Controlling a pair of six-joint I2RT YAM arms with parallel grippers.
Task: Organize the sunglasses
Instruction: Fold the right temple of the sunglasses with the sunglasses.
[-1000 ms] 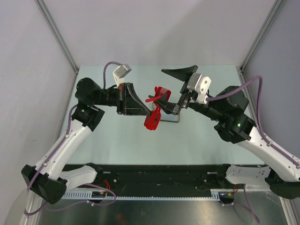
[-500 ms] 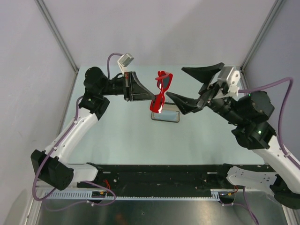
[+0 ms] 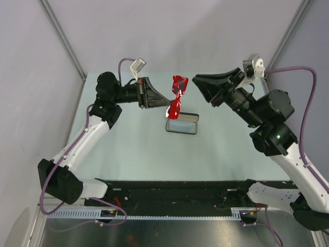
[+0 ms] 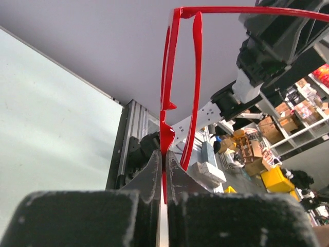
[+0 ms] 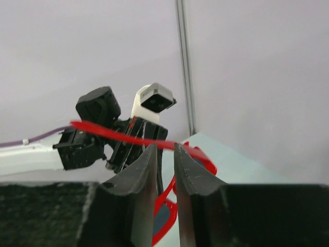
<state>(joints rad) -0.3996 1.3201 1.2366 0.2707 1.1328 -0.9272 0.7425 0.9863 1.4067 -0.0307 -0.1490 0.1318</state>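
Pale green table surface [image 3: 128, 149] runs from the arm bases at the near edge to grey enclosure walls at the far side. Nearest on it, close to the centre, a black rounded oblong case [image 3: 182, 124] lies open, its pale lid lining and a light blue cloth inside showing. Above and just beyond the case, clear of the table, the sunglasses [image 3: 177, 100], a bright red plastic frame with thin red folding arms, hang in the air. The left gripper [image 3: 165, 107] reaches in from the left and has its jaws clamped tight on the lower edge of the frame; the left wrist view shows the red plastic pinched between the two fingers, with the frame rising upright from the grip. The right gripper [image 3: 199, 87] approaches from the right, level with the upper part of the frame. In the right wrist view its jaws stand a narrow gap apart, and one thin red arm crosses at the fingertips. Whether the pads press on that arm cannot be told. The step in hand appears to be folding an arm while the left gripper steadies the frame. The next move calls for the right fingers to push that arm in toward the lenses without twisting the frame out of the left grip, then for lowering the folded pair to the case below.
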